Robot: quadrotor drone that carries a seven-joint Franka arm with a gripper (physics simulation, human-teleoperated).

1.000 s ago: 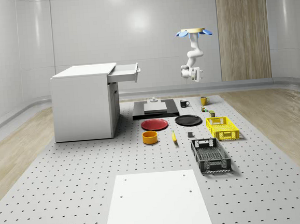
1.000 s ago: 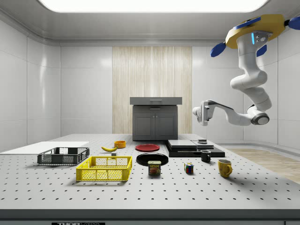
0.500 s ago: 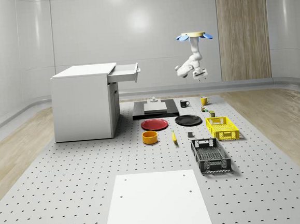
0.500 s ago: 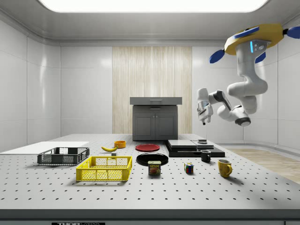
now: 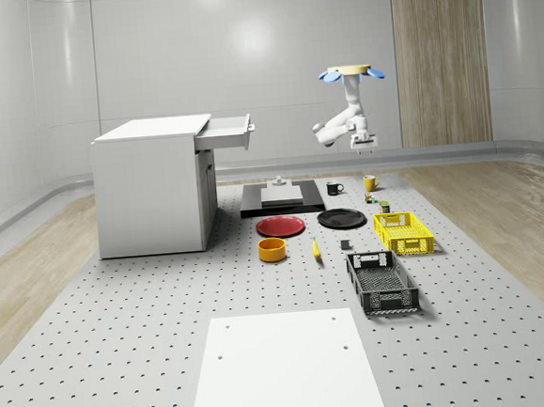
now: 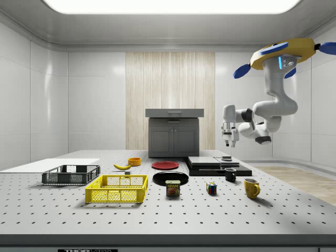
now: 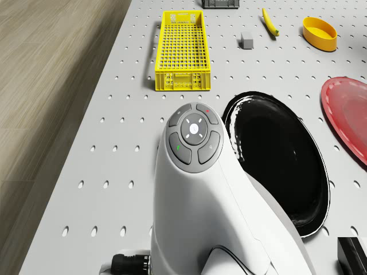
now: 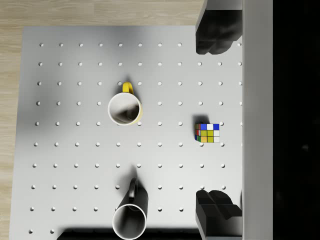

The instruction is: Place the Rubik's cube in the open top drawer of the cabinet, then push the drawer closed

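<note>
Nothing accomplished yet. Rubik's cube [image 8: 207, 133] lies on the table [image 8: 75, 160], right of centre in the wrist view, untouched. Gripper [image 6: 229, 140] hangs high above, fingers [image 8: 215, 31] apart, empty. Drone [image 5: 350, 70] hovers upper right of the whole-scene view. Drawer [image 5: 227, 132] stands open.

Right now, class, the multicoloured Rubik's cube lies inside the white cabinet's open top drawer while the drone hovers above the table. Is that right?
Not quite. The multicoloured Rubik's cube lies on the perforated grey table, between the tin can and the yellow mug, as the side view shows. The drone does hover above the table.
</note>
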